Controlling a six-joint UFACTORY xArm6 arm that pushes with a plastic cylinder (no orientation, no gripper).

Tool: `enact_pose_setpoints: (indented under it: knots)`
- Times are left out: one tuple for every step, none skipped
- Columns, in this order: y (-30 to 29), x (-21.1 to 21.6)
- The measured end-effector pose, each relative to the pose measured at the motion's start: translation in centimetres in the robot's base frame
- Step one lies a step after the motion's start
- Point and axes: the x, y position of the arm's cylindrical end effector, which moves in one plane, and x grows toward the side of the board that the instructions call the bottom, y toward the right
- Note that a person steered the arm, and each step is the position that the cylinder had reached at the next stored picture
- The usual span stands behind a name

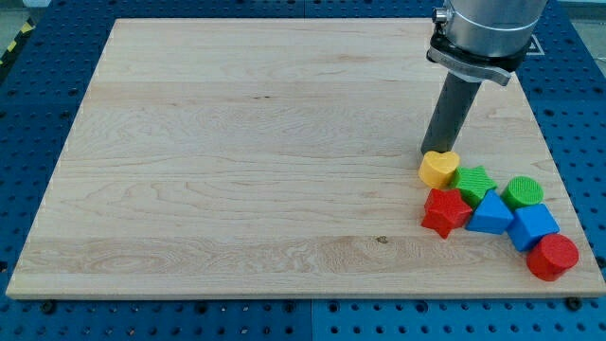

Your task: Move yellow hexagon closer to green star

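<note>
A yellow block (438,168) lies at the right of the wooden board (237,142); from here it looks more like a heart than a hexagon. It touches the green star (473,180) on its right. My tip (432,152) is at the yellow block's top-left edge, touching it or nearly so. No other yellow block shows.
A tight cluster sits by the board's right edge: a red star (445,210) below the yellow block, a blue triangle (490,214), a green cylinder (523,192), a blue cube (533,227) and a red cylinder (552,257) near the bottom right corner.
</note>
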Motion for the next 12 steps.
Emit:
enact_pose_setpoints:
  knots:
    - [-2.8, -5.2]
    - [-6.0, -12.2]
    - [-6.4, -19.7]
    - [-2.8, -24.8]
    - [3.9, -25.7]
    - [6.8, -25.7]
    - [9.3, -26.4]
    - [9.1, -26.5]
    - [9.5, -26.5]
    - [10.7, -26.4]
    - [12.2, -26.4]
    - [13.1, -26.5]
